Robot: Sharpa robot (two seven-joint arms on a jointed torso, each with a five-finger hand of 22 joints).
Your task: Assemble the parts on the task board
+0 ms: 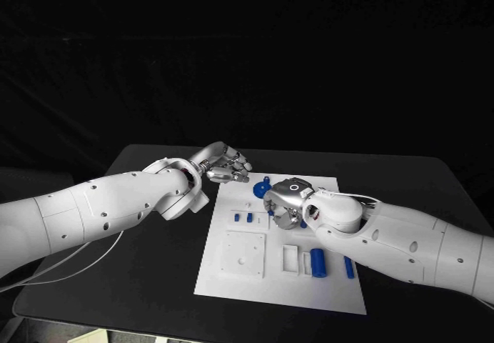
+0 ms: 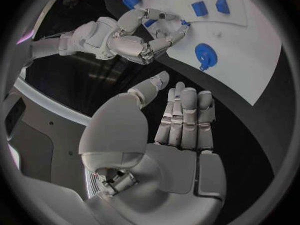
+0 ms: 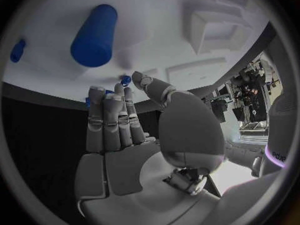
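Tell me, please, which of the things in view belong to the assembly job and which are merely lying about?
Part of the job:
task board
blue cylinder
round blue part
small blue blocks
small blue piece pinched at the right hand
left hand, holding nothing

Just there:
black table
white cable under the left arm

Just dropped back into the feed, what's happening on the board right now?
The right hand is over the far part of the white task board, its fingers pinching a small blue part at the fingertips. The left hand is held off the board's far left corner, over the black table, with nothing in it and the fingers bent. A blue round part lies at the board's far edge, and a blue cylinder lies nearer the robot, not yet handled.
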